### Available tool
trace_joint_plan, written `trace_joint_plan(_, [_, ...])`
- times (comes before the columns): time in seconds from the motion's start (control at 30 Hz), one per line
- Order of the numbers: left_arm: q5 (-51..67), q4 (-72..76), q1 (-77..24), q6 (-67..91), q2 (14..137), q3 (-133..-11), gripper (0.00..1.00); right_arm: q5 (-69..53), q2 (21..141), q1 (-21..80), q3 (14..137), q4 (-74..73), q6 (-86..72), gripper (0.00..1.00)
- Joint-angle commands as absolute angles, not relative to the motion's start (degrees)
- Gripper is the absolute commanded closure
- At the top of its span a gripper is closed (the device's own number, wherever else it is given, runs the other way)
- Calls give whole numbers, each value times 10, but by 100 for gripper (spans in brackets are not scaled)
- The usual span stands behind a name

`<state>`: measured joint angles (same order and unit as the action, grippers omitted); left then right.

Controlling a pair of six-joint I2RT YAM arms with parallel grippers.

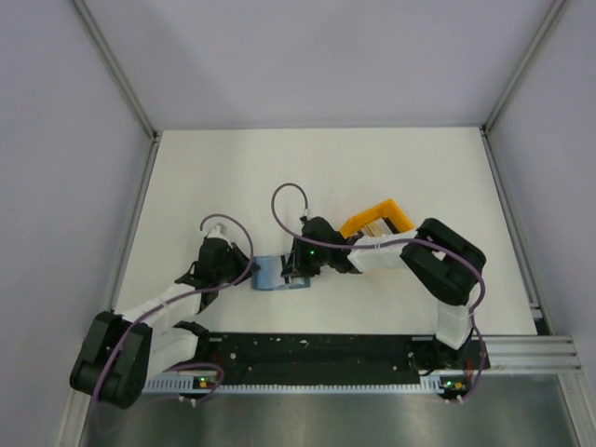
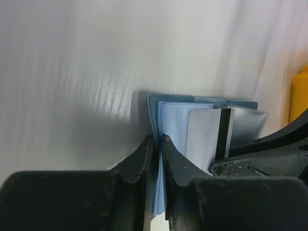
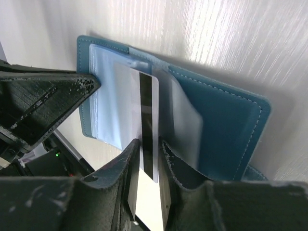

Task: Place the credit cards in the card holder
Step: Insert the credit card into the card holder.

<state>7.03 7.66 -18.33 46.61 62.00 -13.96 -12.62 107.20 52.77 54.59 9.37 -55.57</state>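
The card holder (image 1: 270, 275) is a teal-blue wallet lying open on the white table, between my two grippers. My left gripper (image 2: 158, 139) is shut on the edge of its pale blue pocket sheets (image 2: 173, 120). My right gripper (image 3: 149, 144) is shut on a credit card (image 3: 147, 115), a pale card with a black stripe. The card's far end sits in a clear pocket of the wallet (image 3: 226, 125). The same card shows in the left wrist view (image 2: 204, 137). In the top view my left gripper (image 1: 244, 270) is left of the wallet and my right gripper (image 1: 300, 265) is at its right edge.
An orange open-frame rack (image 1: 377, 219) stands just behind my right arm, with pale thin pieces in it; its corner shows in the left wrist view (image 2: 298, 96). The left gripper's finger (image 3: 43, 103) fills the left of the right wrist view. Grey walls surround the table.
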Motion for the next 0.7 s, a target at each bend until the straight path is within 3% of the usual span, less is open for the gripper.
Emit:
trace_joint_plan(0.0, [57,70,-183,470,612,-129,84,-143,1076,542,563,51,-550,75])
trace_joint_plan(0.07, [57,68,-184,469,607,-128,77,-142,1074,542,565,47,-548,72])
trace_joint_plan(0.27, [47,54,-183,468,589,-121,75,-142,1065,541,577,45,-529,68])
trace_joint_plan(0.33, [44,54,-183,468,578,-116,81,-141,1066,541,587,33,-519,68])
trace_joint_plan(0.43, [39,55,-183,469,557,-108,100,-136,1066,541,596,18,-507,68])
trace_joint_plan(0.67, [38,55,-183,467,548,-101,100,-135,1064,542,598,8,-502,68])
